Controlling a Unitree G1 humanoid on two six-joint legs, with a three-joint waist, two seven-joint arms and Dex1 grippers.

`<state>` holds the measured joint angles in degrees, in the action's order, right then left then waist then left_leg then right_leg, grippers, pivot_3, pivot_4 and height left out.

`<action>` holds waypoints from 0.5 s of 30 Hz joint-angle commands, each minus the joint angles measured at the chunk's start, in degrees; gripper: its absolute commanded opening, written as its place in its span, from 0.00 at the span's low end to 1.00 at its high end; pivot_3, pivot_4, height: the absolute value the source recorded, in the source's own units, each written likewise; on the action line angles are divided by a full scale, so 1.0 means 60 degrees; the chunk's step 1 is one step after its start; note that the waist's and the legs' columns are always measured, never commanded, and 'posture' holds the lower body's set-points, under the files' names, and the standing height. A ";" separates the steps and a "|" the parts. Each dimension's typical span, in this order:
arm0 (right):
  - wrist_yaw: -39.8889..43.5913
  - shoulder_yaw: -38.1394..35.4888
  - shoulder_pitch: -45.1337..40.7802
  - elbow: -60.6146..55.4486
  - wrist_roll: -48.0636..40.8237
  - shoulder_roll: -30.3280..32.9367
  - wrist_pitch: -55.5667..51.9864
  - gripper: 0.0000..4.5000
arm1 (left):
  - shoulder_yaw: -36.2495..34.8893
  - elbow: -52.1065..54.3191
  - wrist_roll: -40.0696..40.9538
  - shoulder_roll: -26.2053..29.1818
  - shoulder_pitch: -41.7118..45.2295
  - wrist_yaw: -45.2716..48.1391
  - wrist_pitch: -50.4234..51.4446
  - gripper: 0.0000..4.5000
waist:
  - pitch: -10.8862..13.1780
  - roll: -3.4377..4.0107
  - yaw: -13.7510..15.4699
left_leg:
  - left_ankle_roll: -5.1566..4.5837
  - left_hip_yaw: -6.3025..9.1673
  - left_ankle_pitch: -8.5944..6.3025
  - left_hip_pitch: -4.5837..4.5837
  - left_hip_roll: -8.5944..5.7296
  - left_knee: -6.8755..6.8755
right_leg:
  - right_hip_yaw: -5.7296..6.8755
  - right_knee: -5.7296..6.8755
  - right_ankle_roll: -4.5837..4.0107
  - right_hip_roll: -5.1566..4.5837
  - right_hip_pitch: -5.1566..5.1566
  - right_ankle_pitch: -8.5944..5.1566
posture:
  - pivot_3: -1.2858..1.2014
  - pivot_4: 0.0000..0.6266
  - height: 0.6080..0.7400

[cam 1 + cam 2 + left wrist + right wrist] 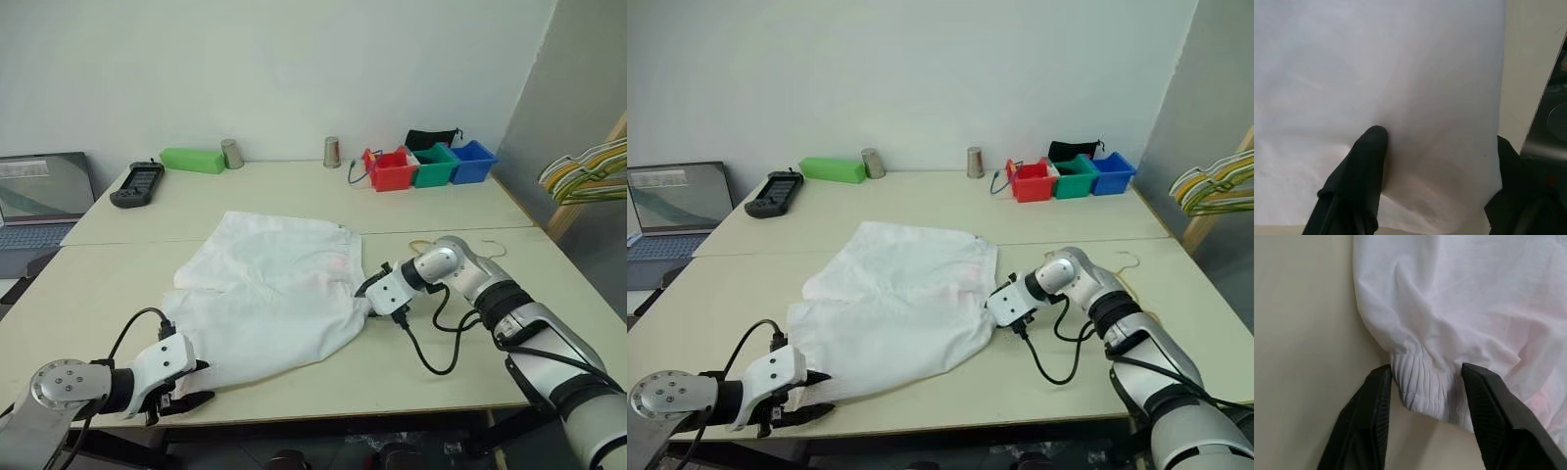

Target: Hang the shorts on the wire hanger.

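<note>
On the pale table [118,284] the shorts [274,294] lie spread flat, the wire hanger [495,247] well apart beyond the right arm. Grasping looks to be the step in hand. Right gripper [1425,382], angled down from the side, straddles the gathered waistband, fingers apart with cloth between them, not yet pinched. Left gripper [1435,147], reaching low at the near corner, likewise straddles fabric. Next, both must close firmly before lifting.

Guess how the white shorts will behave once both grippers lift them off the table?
Probably floppy: the shorts lie rumpled and creased on the table, so they should sag between grips. Likely light, since the fabric looks thin. The gathered waistband is bunched, which may offer firmer purchase.
</note>
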<state>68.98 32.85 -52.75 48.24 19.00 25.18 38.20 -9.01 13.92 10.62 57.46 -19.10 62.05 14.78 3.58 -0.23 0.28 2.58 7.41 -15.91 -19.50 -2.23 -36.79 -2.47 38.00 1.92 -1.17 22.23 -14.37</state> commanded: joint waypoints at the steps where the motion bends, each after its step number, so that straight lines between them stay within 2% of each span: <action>1: 0.0303 -0.0269 -0.0142 -0.0303 -0.0300 0.0087 -0.0156 0.28 | -0.0160 0.0077 0.0020 0.0140 0.0213 0.0109 -0.0180 0.37 | 0.0000 0.0000 0.0005 | 0.0000 0.0000 0.0000 0.0000 0.0000 0.0000 | 0.0000 -0.0001 0.0000 0.0000 0.0000 0.0000 | 0.57 0.01 1.00; 6: 0.0433 -0.0325 0.0231 -0.0618 -0.0386 0.0371 -0.0258 0.01 | -0.0111 0.0041 0.0018 0.0129 0.0316 0.0190 -0.0219 0.12 | 0.0000 0.0000 0.0025 | 0.0000 0.0001 0.0000 -0.0001 -0.0001 0.0000 | 0.0000 -0.0002 0.0001 0.0000 -0.0001 0.0000 | 0.57 0.01 1.00; 9: 0.0547 -0.0435 0.0358 -0.0955 -0.0610 0.0410 -0.0608 0.00 | -0.0092 0.0024 0.0022 0.0134 0.0368 0.0268 -0.0232 0.01 | 0.0000 0.0000 0.0032 | 0.0000 0.0002 0.0000 -0.0001 -0.0001 0.0000 | 0.0000 -0.0001 0.0000 0.0000 -0.0002 0.0000 | 0.56 0.02 1.00; 11: 0.0671 -0.0498 0.0470 -0.1343 -0.0771 0.0530 -0.0843 0.00 | -0.0123 0.0079 0.0195 0.0154 0.0486 0.0377 -0.0013 0.01 | 0.0001 0.0002 0.0022 | 0.0000 0.0001 0.0000 -0.0001 0.0001 0.0000 | -0.0001 0.0000 0.0000 0.0000 -0.0001 0.0000 | 0.56 0.02 1.00; 15: 0.1355 -0.0822 0.1132 -0.3070 -0.1541 0.0992 -0.2091 0.00 | -0.0513 0.1033 0.1552 0.0540 0.0529 0.1116 0.1765 0.01 | 0.0002 -0.0003 0.0022 | 0.0000 0.0009 0.0000 -0.0005 0.0001 0.0000 | 0.0007 -0.0002 0.0002 0.0001 -0.0002 -0.0001 | 0.57 0.02 1.00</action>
<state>74.42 30.22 -47.14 36.14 13.67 29.68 29.29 -9.23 15.58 15.19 58.81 -16.16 66.10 20.85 3.59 -0.25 0.42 2.58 7.46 -15.91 -19.55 -2.24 -36.79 -2.42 37.99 1.93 -1.17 22.23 -14.38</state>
